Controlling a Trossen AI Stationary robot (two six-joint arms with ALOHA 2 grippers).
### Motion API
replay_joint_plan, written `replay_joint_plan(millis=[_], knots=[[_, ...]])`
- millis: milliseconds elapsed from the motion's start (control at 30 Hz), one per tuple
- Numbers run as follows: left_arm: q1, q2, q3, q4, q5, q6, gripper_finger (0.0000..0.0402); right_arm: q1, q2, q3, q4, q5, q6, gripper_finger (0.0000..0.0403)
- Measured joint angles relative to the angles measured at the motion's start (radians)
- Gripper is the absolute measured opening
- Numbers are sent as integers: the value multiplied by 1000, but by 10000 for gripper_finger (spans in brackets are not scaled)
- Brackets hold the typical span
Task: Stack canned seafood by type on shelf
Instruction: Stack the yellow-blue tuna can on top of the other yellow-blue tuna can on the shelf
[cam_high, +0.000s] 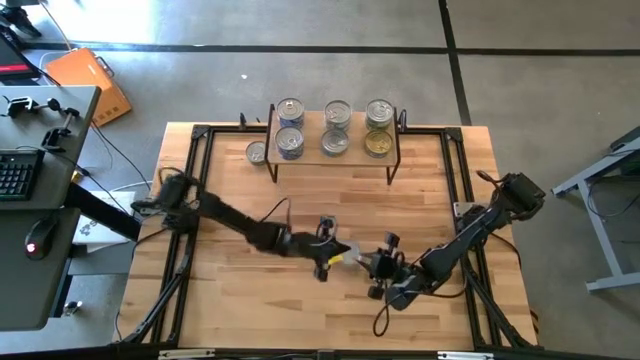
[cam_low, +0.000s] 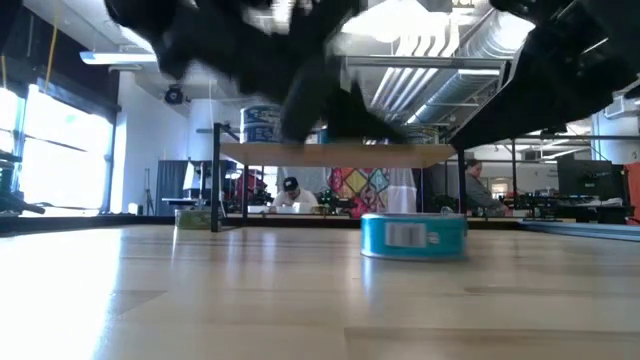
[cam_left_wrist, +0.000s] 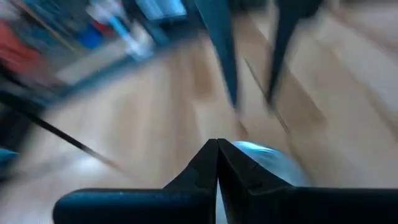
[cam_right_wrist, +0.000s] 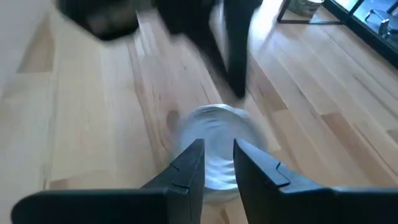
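While both hands are meeting over a tin at mid-tabletop, six cans are sitting on the shelf (cam_high: 334, 155).
The left hand (cam_left_wrist: 217, 163) is pinched fully shut beside the silver-lidded tin (cam_right_wrist: 214, 146); the right hand (cam_right_wrist: 217, 163) is hovering narrowly parted over it, with another can (cam_high: 257, 152) lying beside the shelf on the tabletop (cam_high: 250, 290).

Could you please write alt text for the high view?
Two end effectors, left and right, meet over a can at the table's front centre. Behind them a shelf holds six cans in three pairs; another can sits beside its left end.
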Motion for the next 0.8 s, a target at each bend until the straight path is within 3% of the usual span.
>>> replay_joint_plan(millis=[133,300,400,500,667,800], knots=[[-59,-64,0,-33,-142,45,0,-14,0,-7,1,-52,0,77],[-79,-118,1,-99,-154,35,0,-34,0,-7,109,-240,-206,111],[-64,-111,-2,-152,-38,13,0,-34,1,-6,166,-355,-411,150],[-31,-96,-1,-146,119,-15,0,-22,27,-6,161,-366,-517,181],[42,-25,-1,-82,260,-35,0,-23,96,-6,170,-355,-535,194],[96,46,0,-21,380,-39,0,-26,153,-7,190,-289,-500,195]])
